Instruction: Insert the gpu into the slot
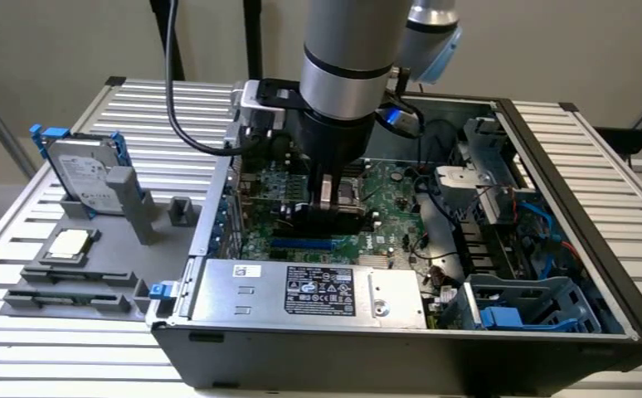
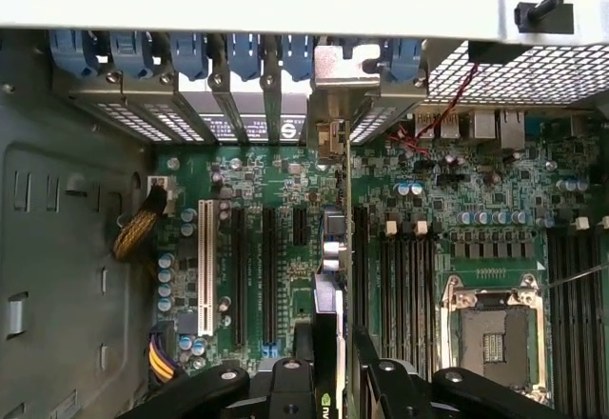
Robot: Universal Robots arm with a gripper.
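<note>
Right now the claw point(image 2: 335, 389) is clenched on the gpu point(image 2: 325, 329), held edge-on just over the blue slot point(image 1: 299, 245) inside the computer case point(image 1: 410, 358); it looks light, stiff and fragile, best gripped by its cover sides.

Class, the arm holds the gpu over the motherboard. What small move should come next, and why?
Probably lower it straight down a little: the tool grips the gpu edge-on, and the blue slot shows bare just below it, so the card seems not yet seated.
</note>
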